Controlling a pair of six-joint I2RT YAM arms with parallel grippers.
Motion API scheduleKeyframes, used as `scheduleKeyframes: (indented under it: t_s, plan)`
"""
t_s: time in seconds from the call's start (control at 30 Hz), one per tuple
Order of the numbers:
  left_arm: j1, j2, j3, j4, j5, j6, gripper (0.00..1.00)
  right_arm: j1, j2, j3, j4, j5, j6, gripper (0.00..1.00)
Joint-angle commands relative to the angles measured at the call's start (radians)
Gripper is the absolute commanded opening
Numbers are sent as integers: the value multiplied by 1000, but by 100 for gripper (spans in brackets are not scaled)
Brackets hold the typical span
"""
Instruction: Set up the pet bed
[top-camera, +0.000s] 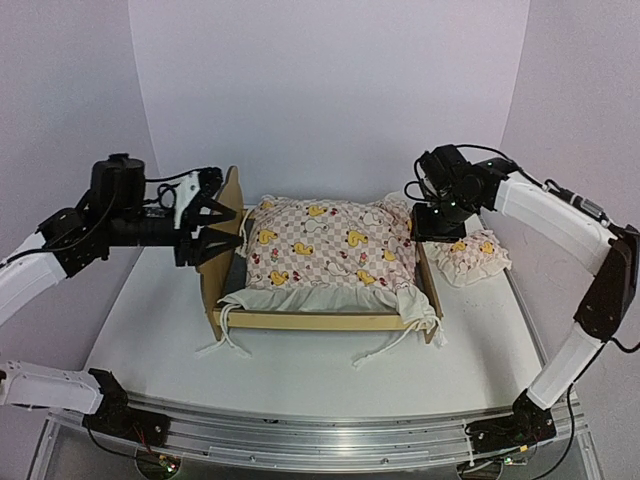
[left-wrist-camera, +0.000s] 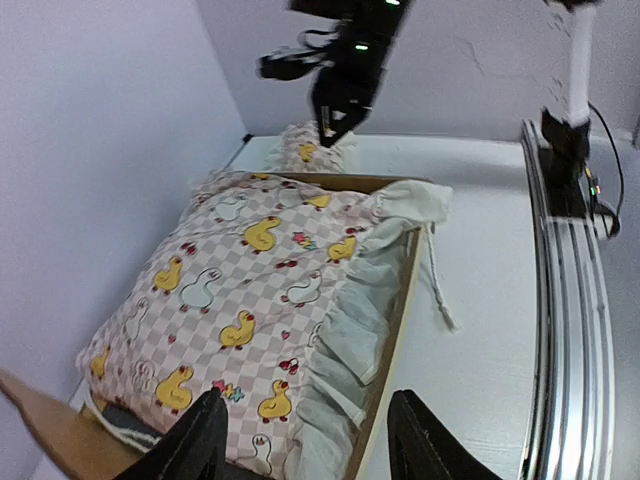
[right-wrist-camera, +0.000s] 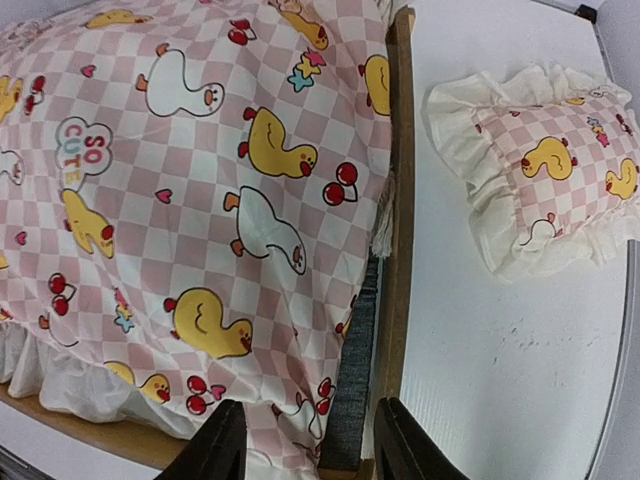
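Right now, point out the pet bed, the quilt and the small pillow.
pet bed (top-camera: 310, 321), top external view, front wooden rail.
quilt (top-camera: 320, 245), top external view, checked middle.
small pillow (right-wrist-camera: 555, 170), right wrist view, checked centre.

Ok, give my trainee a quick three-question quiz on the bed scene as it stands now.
1. True or false: the pillow lies inside the pet bed.
2. What lies in the bed? A) the duck quilt B) a towel C) nothing
3. Fill in: the left gripper and right gripper both stand ____.
Key: 1 false; 2 A; 3 open.
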Motion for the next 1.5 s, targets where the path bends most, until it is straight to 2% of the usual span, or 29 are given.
scheduleKeyframes:
  t_s: [0.0, 0.03, 0.23, 0.4, 0.53, 0.63, 0.7, 0.77, 0.8, 0.83, 0.9, 0.97, 1.07, 1.27, 1.43, 1.47]
  plan:
    - [-205, 208, 109, -160, -170, 235, 60, -48, 137, 96, -3, -15, -36, 43]
    - [-242, 258, 123, -163, -213, 279, 62, -64, 168, 131, 1, -22, -44, 43]
    - [-245, 555, 244, -170, -430, 371, 67, -125, 383, 349, 19, -62, -114, 48]
    - [-179, 707, 328, -191, -494, 363, 68, -128, 516, 425, 19, -104, -131, 48]
    - [-151, 750, 309, -206, -495, 375, 68, -128, 562, 419, 23, -147, -128, 48]
    - [-149, 770, 263, -228, -503, 387, 68, -129, 589, 423, 27, -141, -130, 42]
    - [-147, 776, 236, -248, -493, 389, 67, -135, 601, 428, 27, -127, -130, 28]
    - [-146, 776, 203, -257, -485, 397, 63, -145, 603, 430, 26, -119, -130, 18]
    - [-145, 775, 191, -257, -483, 402, 56, -152, 601, 434, 26, -118, -132, 15]
    - [-145, 773, 184, -257, -481, 408, 47, -158, 598, 439, 26, -117, -135, 11]
    - [-142, 765, 189, -265, -475, 411, 20, -169, 591, 457, 27, -114, -149, 5]
    - [-140, 746, 214, -286, -468, 409, 5, -180, 587, 485, 27, -113, -166, 1]
    - [-132, 698, 250, -333, -437, 403, 1, -190, 582, 527, 27, -105, -191, 0]
    - [-124, 567, 220, -431, -391, 387, 0, -205, 582, 577, 28, -78, -207, 0]
    - [-121, 505, 209, -470, -367, 348, 0, -208, 582, 555, 28, -72, -202, 0]
    - [-121, 496, 209, -468, -358, 337, 0, -208, 578, 542, 28, -72, -198, 3]
